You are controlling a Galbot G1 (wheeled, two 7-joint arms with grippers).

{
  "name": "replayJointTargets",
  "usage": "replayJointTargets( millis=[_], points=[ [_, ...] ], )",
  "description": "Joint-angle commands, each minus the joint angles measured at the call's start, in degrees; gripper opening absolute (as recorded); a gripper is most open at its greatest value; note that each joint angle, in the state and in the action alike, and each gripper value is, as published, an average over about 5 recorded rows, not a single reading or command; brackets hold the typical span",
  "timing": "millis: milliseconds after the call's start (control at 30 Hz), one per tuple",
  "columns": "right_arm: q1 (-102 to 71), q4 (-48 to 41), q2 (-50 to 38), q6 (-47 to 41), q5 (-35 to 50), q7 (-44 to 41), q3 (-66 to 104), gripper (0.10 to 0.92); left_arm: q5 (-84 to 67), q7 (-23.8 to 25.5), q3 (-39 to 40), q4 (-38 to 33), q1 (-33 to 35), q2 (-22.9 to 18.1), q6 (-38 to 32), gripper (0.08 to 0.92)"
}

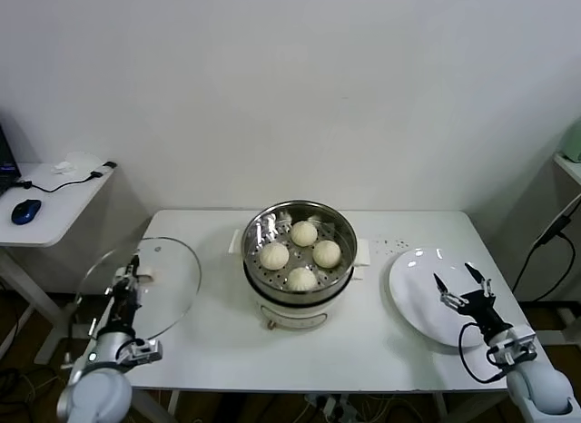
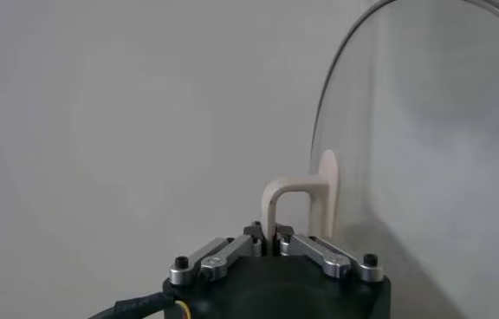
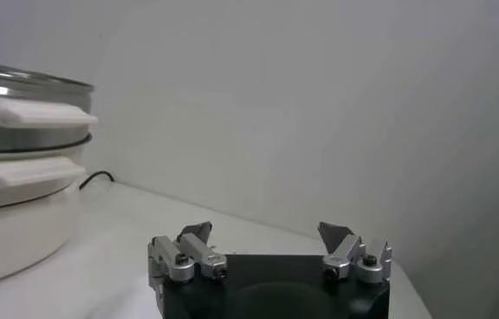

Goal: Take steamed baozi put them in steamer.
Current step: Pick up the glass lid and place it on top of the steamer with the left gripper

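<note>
All four steamed baozi (image 1: 301,255) are sitting inside the steamer (image 1: 300,264), which is standing at the middle of the white surface (image 1: 363,350); in the head view they are lying on the perforated steel bottom in a diamond, apart from one another. The left hand (image 1: 133,270) is reaching over the left end of the surface and is clamping the cream handle (image 2: 300,198) of the round glass lid (image 1: 145,287), which is standing tilted on edge, well apart from the steamer. The left wrist view is showing what the head view cannot: the fingers (image 2: 222,256) are pressing together on the thin handle loop, with the curved glass rim rising beside them against the wall. The right hand (image 1: 460,286) is hovering over the flat white plate (image 1: 422,300) at the right end of the surface, its fingers spreading wide and gripping nothing. The right wrist view (image 3: 271,238) is giving the side of the steamer, with its steel basket stacked on the cream pot base and one side handle on each, and a dark cord running behind the base; the buns are hidden from that angle. Only the head view is taking in a side desk at far left carrying a blue mouse (image 1: 25,210)
</note>
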Motion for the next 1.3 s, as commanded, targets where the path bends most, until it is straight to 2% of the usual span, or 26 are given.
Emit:
replayJointTargets(
  millis=[33, 133, 233, 367, 467, 533, 633, 800, 1000, 1300],
  points=[
    [2.87, -1.41, -0.36, -0.47, -0.13, 0.7, -1.54, 0.823, -5.69, 6.51, 7.27, -21.02, 1.05, 15.56, 21.81, 0.149],
    [4.42, -2.51, -0.11, -0.9, -0.28, 1.27, -2.57, 0.823, -6.0, 11.02, 12.79, -21.02, -4.79, 18.58, 26.86, 0.149],
    [5.96, -3.52, 0.38, -1.26, -0.73, 1.98, -3.64, 0.823, -4.55, 17.51, 20.18, -20.96, -13.23, 19.08, 31.42, 0.149],
    [7.2, -4.35, 1.17, -1.41, -1.29, 2.55, -4.22, 0.823, 1.64, 27.75, 30.02, -20.44, -23.5, 15.85, 34.74, 0.149],
    [7.72, -4.98, 1.56, -1.26, -1.61, 2.6, -4.16, 0.823, 7.54, 33.78, 34.98, -19.69, -26.77, 11.71, 34.81, 0.149],
    [7.98, -5.57, 1.74, -1.12, -1.75, 2.62, -3.89, 0.823, 11.37, 35.69, 38.08, -18.4, -28.28, 8.17, 34.81, 0.149],
    [8.09, -6.28, 1.85, -0.95, -1.78, 2.62, -3.22, 0.823, 16.11, 35.5, 41.96, -14.85, -30.24, 3.02, 34.81, 0.149],
    [7.72, -6.22, 1.79, -0.77, -1.63, 2.63, -2.18, 0.823, 17.91, 31.03, 46.03, -8.05, -31.9, -4.12, 34.72, 0.149],
    [6.83, -6.48, 1.64, -0.33, -1.49, 2.37, -0.67, 0.823, 17.07, 25.24, 49.02, -1.02, -32.12, -9.35, 34.81, 0.149],
    [6.11, -6.45, 1.8, -0.05, -1.64, 2.27, 0.48, 0.823, 16.14, 21.83, 50.45, 6.84, -32.47, -13.75, 34.81, 0.149]
  ],
)
